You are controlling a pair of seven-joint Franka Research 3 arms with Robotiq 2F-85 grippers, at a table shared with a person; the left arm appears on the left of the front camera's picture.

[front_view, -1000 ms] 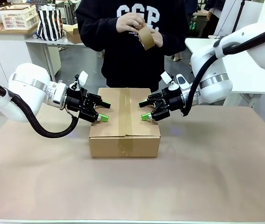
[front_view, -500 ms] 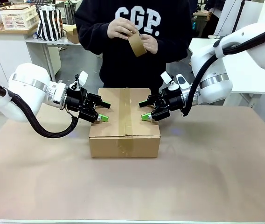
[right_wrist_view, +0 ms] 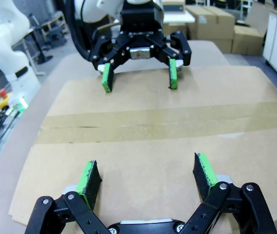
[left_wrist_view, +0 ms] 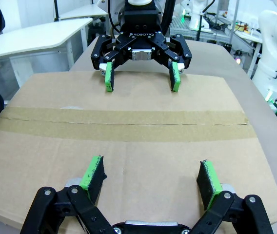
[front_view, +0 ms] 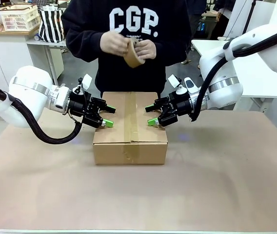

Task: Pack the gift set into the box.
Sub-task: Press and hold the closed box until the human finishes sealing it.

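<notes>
**Front view: grippers unmoved as the tape roll comes lower over the shut box**

The left gripper (front_view: 109, 113) and right gripper (front_view: 150, 114) are where they were 1 second ago, facing each other across the top of the box (front_view: 130, 141). Each has its jaws spread wide and grips nothing. In the left wrist view the green pads (left_wrist_view: 93, 171) stand over the near half of the lid, with the right gripper mirrored at the far edge. Whether any pad actually presses on the card cannot be told.

The box sits mid-table (front_view: 216, 185), between the 2 arms, with its flaps closed. 1 strip of brown tape (front_view: 130, 117) runs along the centre seam and down the front face.

Only the person has changed. The hands (front_view: 115, 43) holding the tape roll (front_view: 132, 53) have come lower and toward the robot's left, and the torso has shifted the same way. The roll is above the far edge of the box, well clear of it.

Packing looks finished and sealing is under way. The arms seem to be steadying the lid, and the person seems to be finding the tape end for another strip. The likely risk is a hand coming down near the open fingers.
</notes>
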